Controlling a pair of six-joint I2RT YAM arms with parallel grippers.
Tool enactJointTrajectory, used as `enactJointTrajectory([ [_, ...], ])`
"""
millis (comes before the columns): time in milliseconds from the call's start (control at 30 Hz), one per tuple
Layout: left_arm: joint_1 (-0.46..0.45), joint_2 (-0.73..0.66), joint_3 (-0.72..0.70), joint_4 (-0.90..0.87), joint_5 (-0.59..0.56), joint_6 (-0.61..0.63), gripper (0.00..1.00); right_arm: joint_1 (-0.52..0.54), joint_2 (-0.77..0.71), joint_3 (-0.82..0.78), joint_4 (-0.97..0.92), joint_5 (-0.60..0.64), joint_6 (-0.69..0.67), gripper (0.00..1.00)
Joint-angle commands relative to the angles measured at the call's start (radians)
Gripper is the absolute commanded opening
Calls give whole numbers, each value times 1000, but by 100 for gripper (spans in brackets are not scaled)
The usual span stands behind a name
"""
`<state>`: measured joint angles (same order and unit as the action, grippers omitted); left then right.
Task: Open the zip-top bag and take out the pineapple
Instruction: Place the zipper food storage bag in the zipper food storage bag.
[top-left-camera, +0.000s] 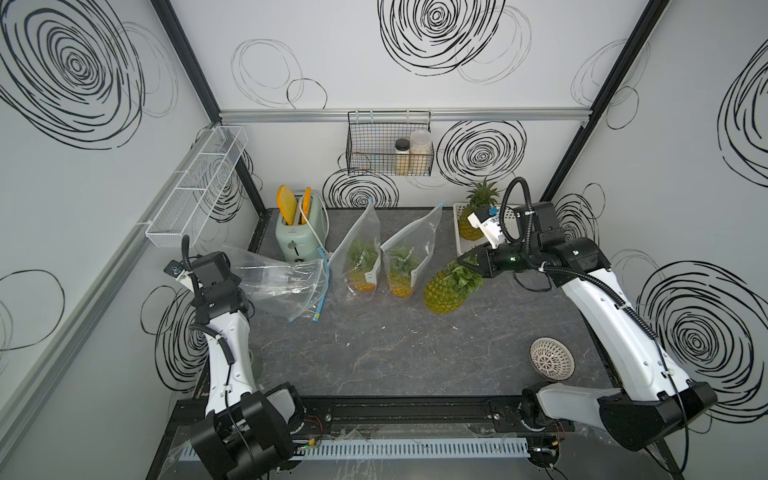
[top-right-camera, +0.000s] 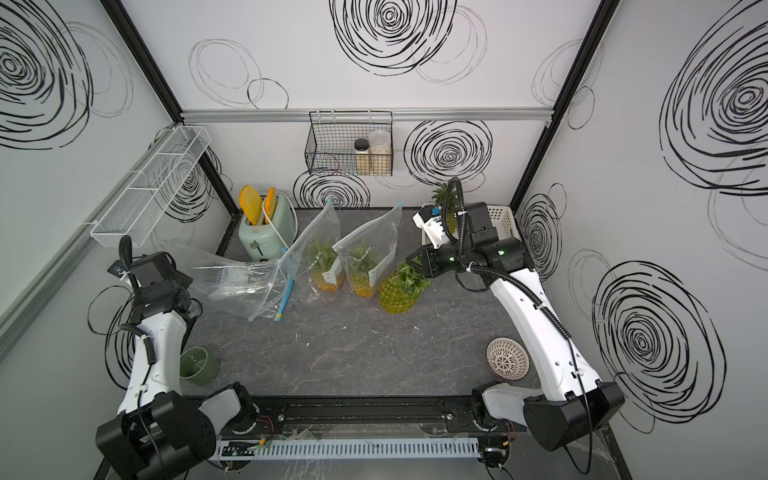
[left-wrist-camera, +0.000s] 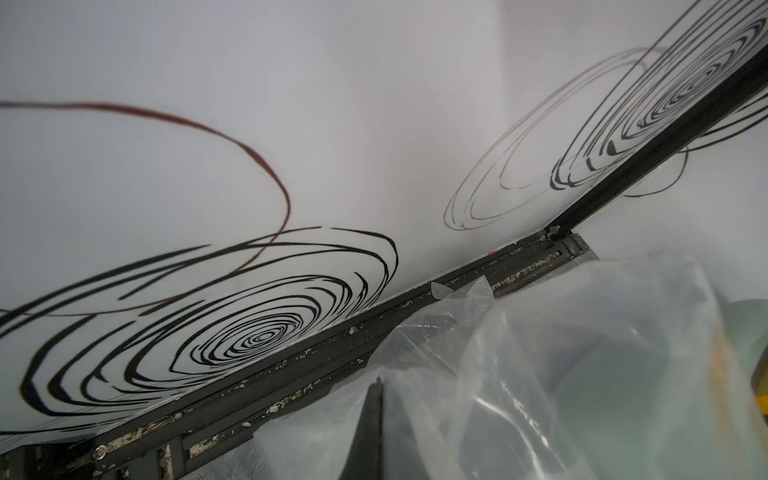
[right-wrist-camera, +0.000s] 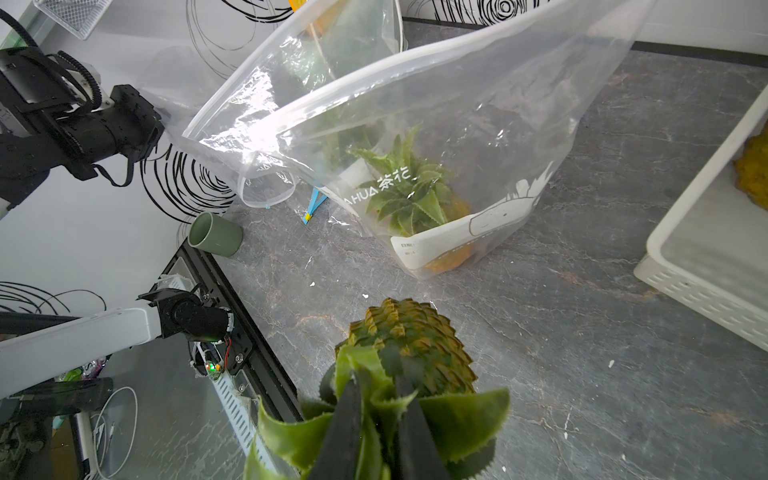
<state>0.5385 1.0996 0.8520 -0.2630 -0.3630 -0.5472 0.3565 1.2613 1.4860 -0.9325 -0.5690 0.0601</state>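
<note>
Right gripper (right-wrist-camera: 380, 390) is clamping the leafy crown of the unbagged pineapple (top-left-camera: 442, 297), which is tilting low over the tabletop (top-left-camera: 395, 353), well apart from the toaster (top-left-camera: 297, 237). Left gripper (left-wrist-camera: 376, 386) is pinching the empty zip-top bag (top-left-camera: 286, 282), just in front of the toaster. We are judging extraction complete. We are advising a slow descent and releasing only once the dark marbled surface is bearing the fruit, since leaves slip and the body rolls. Scribble-patterned white walls are enclosing the cell.
</note>
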Motion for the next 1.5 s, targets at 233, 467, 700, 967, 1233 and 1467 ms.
enactJointTrajectory([
  [233,-111,114,-14,136,-13,-35,10,-19,-8,2,66,-37,-8,0],
  [467,-132,147,-16,166,-15,-27,59,-39,-10,-3,69,-32,-11,0],
  [700,-178,136,16,166,-13,-8,73,-56,-12,-26,79,-38,-16,0],
  [967,-295,74,44,175,-7,42,79,-63,-32,-34,95,-52,-11,0],
  [1233,-386,7,82,154,-9,144,84,-63,-62,-44,98,-64,-7,0],
  [1467,-486,-31,117,122,-23,209,85,-64,-72,-47,105,-53,-4,0],
])
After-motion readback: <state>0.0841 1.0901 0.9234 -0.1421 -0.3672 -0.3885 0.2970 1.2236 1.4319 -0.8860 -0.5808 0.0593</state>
